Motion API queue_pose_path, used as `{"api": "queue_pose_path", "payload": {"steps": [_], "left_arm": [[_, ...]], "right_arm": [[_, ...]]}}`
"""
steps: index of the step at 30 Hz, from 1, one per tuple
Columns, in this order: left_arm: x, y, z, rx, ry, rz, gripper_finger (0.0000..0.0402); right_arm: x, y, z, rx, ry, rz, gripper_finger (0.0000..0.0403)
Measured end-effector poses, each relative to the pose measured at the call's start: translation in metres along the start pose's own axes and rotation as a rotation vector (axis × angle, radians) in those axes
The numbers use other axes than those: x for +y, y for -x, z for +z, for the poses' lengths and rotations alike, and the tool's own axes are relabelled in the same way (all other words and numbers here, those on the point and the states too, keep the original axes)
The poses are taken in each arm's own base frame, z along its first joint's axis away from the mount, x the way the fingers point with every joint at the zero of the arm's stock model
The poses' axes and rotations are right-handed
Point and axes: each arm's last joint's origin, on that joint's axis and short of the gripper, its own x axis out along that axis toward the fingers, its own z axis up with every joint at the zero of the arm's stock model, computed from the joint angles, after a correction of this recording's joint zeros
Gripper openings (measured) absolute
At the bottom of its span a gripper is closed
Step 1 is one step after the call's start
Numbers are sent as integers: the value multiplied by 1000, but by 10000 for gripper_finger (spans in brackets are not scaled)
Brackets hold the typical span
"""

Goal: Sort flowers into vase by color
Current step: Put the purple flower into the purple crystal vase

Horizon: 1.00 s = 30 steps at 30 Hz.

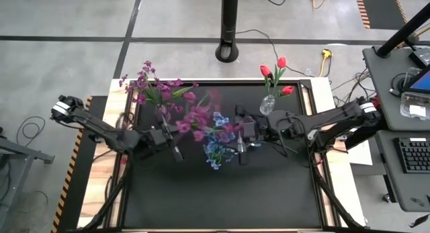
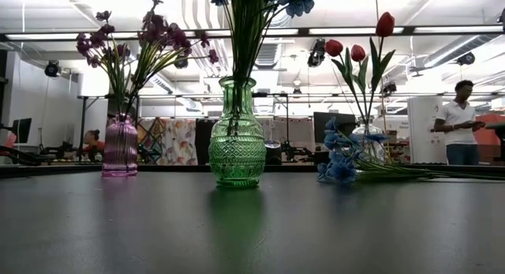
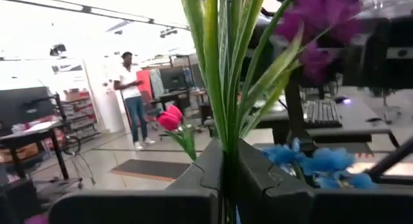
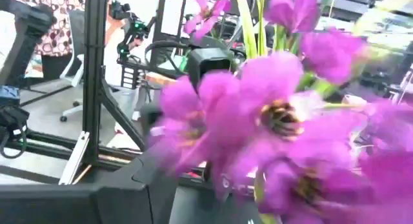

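My left gripper (image 1: 173, 140) is shut on a purple flower (image 1: 195, 117), held in the air over the mat's middle. My right gripper (image 1: 240, 135) faces it from the right, open; the flower's blossoms (image 4: 271, 114) crowd close before its fingers, and I cannot tell whether they touch. A purple vase (image 2: 120, 144) at the far left holds purple flowers. A green vase (image 2: 237, 136) in the middle holds blue flowers (image 1: 220, 117). A clear vase (image 2: 367, 140) at the far right holds red tulips (image 1: 275, 68). One blue flower (image 2: 339, 163) lies on the mat. My left gripper (image 3: 226, 166) pinches the purple flower's bundle of green stems (image 3: 226, 121) between its two fingers. The fingers come about level from the table's left and lie across the stems. The flower is lifted clear of the mat, and its blossoms (image 3: 316, 30) stand beyond the fingers.
The black mat (image 1: 222, 199) is bare along its near half. A black pole's foot (image 1: 228, 53) stands beyond the far edge. A desk with a keyboard (image 1: 410, 156) is at the right. A person (image 2: 458, 124) stands in the room behind the table.
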Motion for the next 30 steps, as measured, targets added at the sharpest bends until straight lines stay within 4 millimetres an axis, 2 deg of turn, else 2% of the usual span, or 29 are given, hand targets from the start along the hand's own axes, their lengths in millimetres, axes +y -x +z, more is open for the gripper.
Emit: {"api": "queue_pose_path", "payload": {"steps": [6,14,22,26,30], "left_arm": [[26,17,7,-14,-13,77,1],[59,43,1,-32,32,149,0],[87,69,-21,-68,38,236,0],[95,77,-38,-101,48,264,0],[99,81,-57,-137,-12,259,0]], "right_arm": [[-1,4,3,7,2,0,199],[-2,5,4,7,3,-3,194],[-2,5,4,9,4,-3,194],[-2,5,4,8,4,-3,194],[-2,5,3,9,4,-3,194]]}}
